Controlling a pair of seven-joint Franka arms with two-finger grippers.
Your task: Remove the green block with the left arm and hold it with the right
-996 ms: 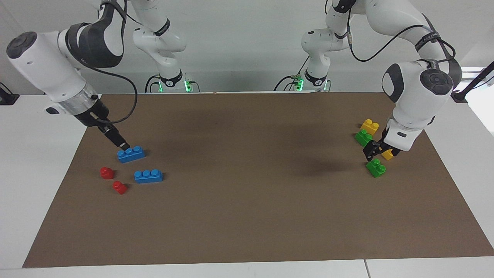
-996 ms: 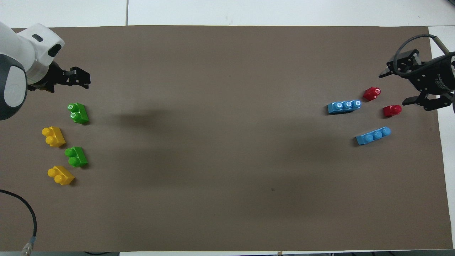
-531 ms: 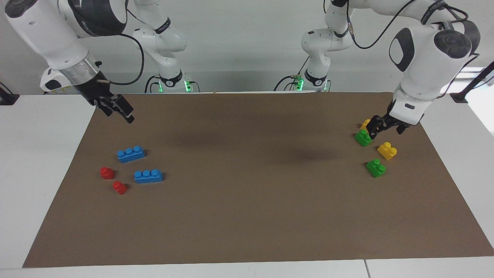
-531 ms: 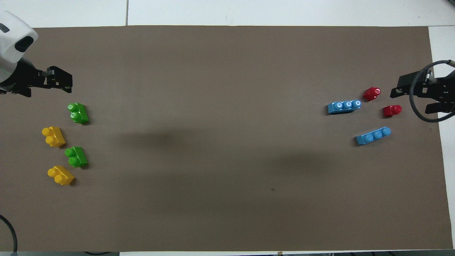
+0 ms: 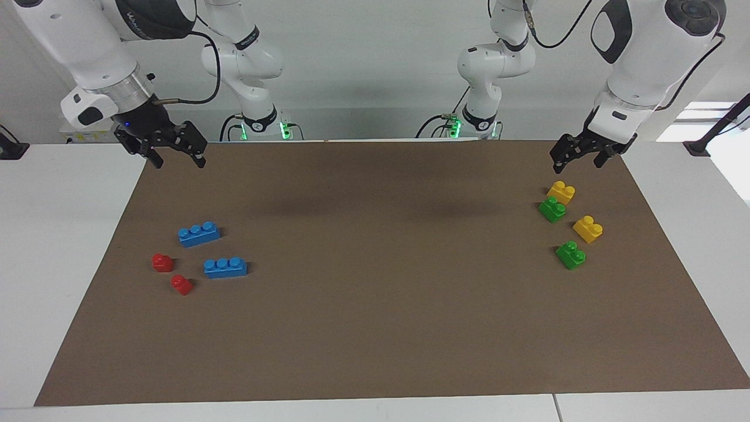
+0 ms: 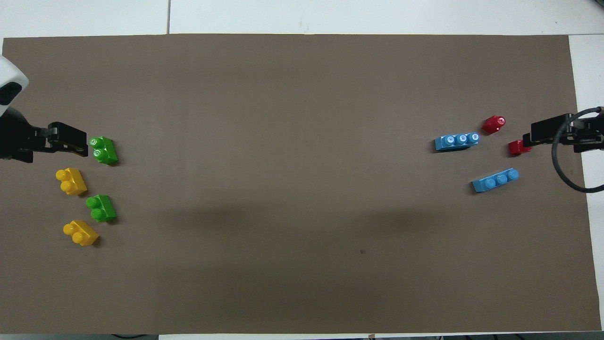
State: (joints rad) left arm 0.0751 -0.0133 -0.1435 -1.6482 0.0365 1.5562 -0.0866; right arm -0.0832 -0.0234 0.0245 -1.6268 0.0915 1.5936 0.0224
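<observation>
Two green blocks lie on the brown mat at the left arm's end. One (image 5: 552, 209) (image 6: 101, 208) lies close to a yellow brick. The other (image 5: 570, 255) (image 6: 104, 150) lies farther from the robots. My left gripper (image 5: 576, 166) (image 6: 78, 145) hangs open and empty in the air over the mat's robot-side edge, apart from both. My right gripper (image 5: 180, 163) (image 6: 533, 139) is also raised, open and empty, over the mat's corner at the right arm's end.
Two yellow bricks (image 5: 561, 191) (image 5: 587, 228) lie among the green ones. Two blue bricks (image 5: 199, 233) (image 5: 225, 267) and two red pieces (image 5: 162, 262) (image 5: 181, 285) lie at the right arm's end. The brown mat (image 5: 375, 305) covers the table.
Both arms have lifted and drawn back toward the robots. The left gripper rose from well above the table, the right one from higher still. No brick moved.
</observation>
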